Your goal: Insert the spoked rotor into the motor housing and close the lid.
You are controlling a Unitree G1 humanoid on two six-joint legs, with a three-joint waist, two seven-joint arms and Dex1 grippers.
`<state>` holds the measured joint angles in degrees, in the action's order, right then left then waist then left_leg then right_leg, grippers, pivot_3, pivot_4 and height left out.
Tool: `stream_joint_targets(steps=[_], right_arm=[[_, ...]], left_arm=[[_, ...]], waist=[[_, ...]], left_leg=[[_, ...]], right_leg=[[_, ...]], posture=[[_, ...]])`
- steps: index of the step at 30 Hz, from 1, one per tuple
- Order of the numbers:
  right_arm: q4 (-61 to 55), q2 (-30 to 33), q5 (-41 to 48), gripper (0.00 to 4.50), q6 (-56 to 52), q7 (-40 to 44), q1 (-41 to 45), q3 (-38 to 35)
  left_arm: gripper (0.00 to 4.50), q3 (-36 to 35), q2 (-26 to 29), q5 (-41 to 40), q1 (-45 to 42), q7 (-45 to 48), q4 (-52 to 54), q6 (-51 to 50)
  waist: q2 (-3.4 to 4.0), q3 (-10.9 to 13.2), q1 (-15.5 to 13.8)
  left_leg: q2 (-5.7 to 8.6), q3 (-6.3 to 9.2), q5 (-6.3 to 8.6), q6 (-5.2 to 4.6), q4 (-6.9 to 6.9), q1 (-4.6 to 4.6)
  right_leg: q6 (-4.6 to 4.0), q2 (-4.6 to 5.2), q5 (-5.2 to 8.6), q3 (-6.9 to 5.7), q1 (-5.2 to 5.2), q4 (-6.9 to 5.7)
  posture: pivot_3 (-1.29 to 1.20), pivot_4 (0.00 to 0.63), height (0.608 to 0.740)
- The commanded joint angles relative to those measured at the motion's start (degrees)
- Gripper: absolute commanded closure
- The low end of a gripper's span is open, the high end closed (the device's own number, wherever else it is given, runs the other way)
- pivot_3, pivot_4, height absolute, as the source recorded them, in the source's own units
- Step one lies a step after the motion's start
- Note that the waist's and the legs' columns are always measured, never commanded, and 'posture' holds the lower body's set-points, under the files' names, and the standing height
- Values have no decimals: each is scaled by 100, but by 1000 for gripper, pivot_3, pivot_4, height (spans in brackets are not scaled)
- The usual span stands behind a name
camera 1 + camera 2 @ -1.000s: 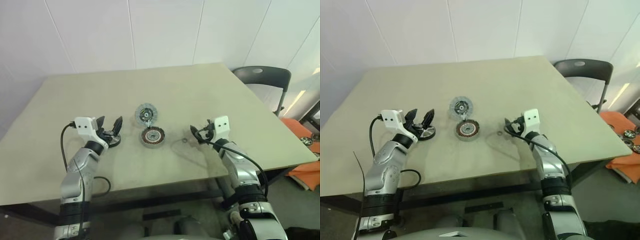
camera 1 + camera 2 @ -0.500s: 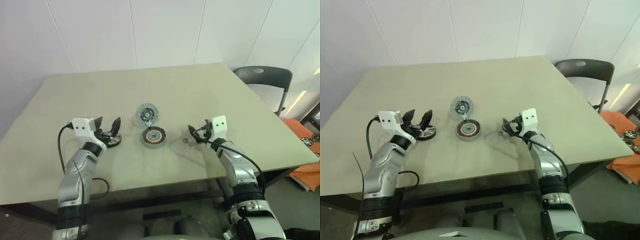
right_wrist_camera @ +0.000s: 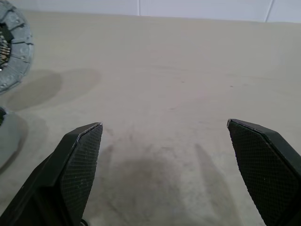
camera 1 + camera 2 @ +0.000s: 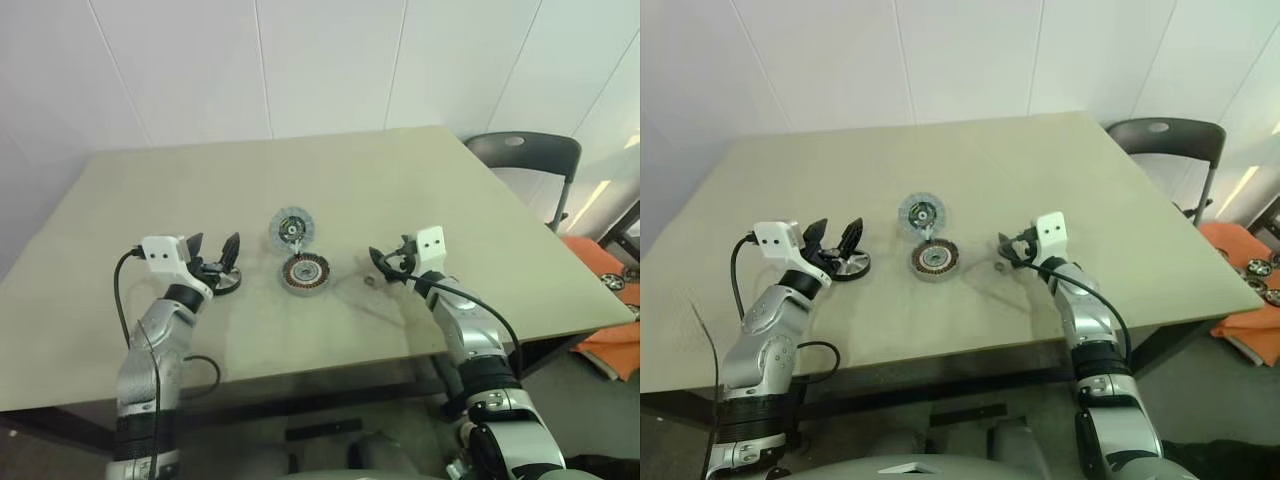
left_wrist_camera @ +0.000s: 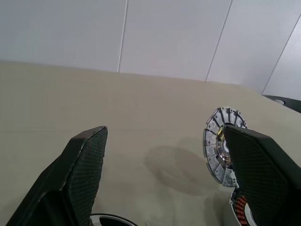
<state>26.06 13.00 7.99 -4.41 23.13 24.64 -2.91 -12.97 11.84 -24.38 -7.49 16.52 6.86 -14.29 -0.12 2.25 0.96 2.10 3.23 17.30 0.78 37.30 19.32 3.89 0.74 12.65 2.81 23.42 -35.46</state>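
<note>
The lid, a flat grey disc, sits mid-table, just behind the motor housing with its copper coil ring. In the left wrist view the lid looks tilted up, half hidden behind one finger. My left gripper is open, hovering over a dark round part with pale spokes, which looks like the spoked rotor, left of the housing. To the right of the housing my right gripper is open and points toward it. A small metal ring lies just in front of its fingertips.
The beige table has its front edge close to both forearms. A dark chair stands past the far right corner, and orange material lies on the floor at the right. A white wall runs behind the table.
My right gripper has moved left, closer to the small ring and the housing. The left gripper has barely shifted and is still open over the dark round part.
</note>
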Motion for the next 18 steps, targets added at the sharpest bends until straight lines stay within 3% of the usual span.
stream_joint_targets(steps=[1, 18], right_arm=[[-200, 67, -16, 61, 146, -17, 63, -58], [-405, 227, -7, 61, 107, -146, -77, -137]], left_arm=[[316, -69, 45, -27, -135, 46, 55, 113], [316, 47, -60, 37, -303, 94, -191, 171]], waist=[[0, 0, -1], [-1, 0, 0]], left_leg=[[0, 0, 0, 0, 1, -1], [1, -2, -2, 2, 7, -2]], right_leg=[[0, -1, 0, 0, 0, -2], [-1, -2, 0, 1, -2, -6]], posture=[[0, 0, 740], [0, 0, 740]])
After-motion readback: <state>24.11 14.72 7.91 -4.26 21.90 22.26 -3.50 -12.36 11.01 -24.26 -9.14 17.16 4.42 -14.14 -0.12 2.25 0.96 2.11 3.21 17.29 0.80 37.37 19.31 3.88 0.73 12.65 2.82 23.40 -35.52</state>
